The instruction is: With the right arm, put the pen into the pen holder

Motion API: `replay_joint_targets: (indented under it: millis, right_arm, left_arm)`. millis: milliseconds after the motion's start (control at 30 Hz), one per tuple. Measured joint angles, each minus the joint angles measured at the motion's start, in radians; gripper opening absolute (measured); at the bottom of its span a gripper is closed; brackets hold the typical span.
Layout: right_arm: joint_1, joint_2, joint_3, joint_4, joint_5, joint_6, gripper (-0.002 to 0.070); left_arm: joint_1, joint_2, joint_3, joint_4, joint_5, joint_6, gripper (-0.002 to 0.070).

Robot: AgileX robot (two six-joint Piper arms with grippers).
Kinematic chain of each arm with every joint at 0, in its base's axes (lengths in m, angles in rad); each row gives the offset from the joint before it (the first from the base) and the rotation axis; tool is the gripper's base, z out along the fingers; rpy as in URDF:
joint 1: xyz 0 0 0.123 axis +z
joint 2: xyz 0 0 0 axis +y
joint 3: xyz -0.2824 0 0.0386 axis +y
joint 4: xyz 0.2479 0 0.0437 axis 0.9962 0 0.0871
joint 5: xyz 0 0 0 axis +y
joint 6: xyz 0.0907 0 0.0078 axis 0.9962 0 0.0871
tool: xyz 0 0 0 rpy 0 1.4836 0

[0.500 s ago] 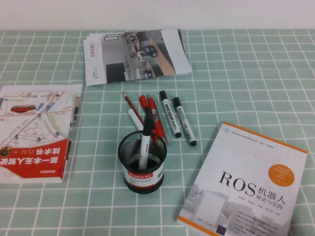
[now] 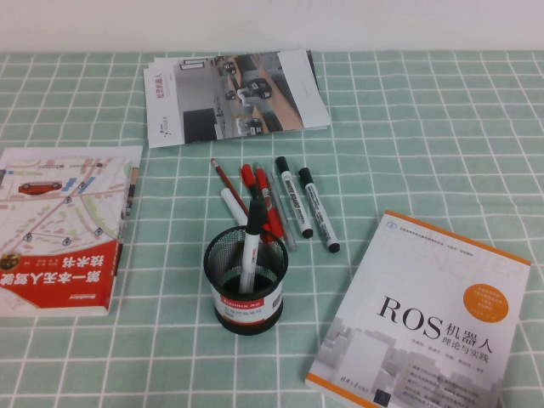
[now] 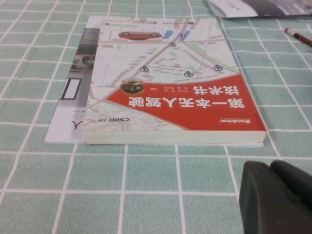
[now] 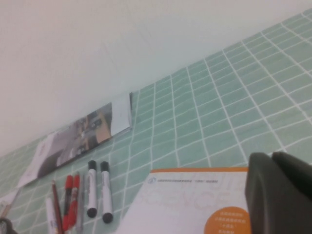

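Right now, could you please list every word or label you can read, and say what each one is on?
"ROS 机器人": white book.
"第一本无人驾驶技术书", "CSDN", "Broadview": red map book.
Pen holder label, marker barrels, brochure: too small.
Left pincer and right pincer: unmarked.

red map book (image 2: 64,229), ROS book (image 2: 425,319), brochures (image 2: 234,95), red-capped markers (image 2: 262,200)

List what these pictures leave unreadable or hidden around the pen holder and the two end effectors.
- Pen in the pen holder: its lower end is hidden by mesh, high view.
- Left end effector: cut off by the left wrist frame edge; absent from the high view.
- Right end effector: likewise cut off in the right wrist view, above the ROS book.
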Motion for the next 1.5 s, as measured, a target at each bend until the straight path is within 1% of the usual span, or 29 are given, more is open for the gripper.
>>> replay_joint_targets:
  millis: [100, 467, 633, 833, 967, 1133, 1367, 1500]
  right_arm:
    - [0.000, 0.000, 0.000, 0.045, -0.002, 0.000, -0.0020]
    - [0.000, 0.000, 0.000, 0.061, -0.026, 0.000, -0.0020]
    - [0.000, 0.003, 0.000, 0.169, 0.013, 0.000, -0.0020]
    - [0.002, 0.147, -0.040, 0.221, 0.112, 0.000, -0.0020]
    - [0.004, 0.279, -0.169, 0.216, 0.220, -0.048, -0.0020]
    - [0.008, 0.498, -0.412, 0.170, 0.424, -0.119, -0.0020]
    - [0.008, 0.858, -0.781, 0.045, 0.702, -0.136, -0.0020]
    - [0.008, 1.071, -0.946, 0.020, 0.802, -0.151, -0.0020]
  left_arm:
    - [0.000, 0.000, 0.000, 0.000, 0.000, 0.000, -0.0004]
    - [0.000, 0.000, 0.000, 0.000, 0.000, 0.000, -0.0004]
    - [0.000, 0.000, 0.000, 0.000, 0.000, 0.000, -0.0004]
    - [0.000, 0.000, 0.000, 0.000, 0.000, 0.000, -0.0004]
    - [0.000, 0.000, 0.000, 0.000, 0.000, 0.000, -0.0004]
    - [0.000, 0.000, 0.000, 0.000, 0.000, 0.000, -0.0004]
    - [0.000, 0.000, 0.000, 0.000, 0.000, 0.000, -0.0004]
    - [0.000, 0.000, 0.000, 0.000, 0.000, 0.000, -0.0004]
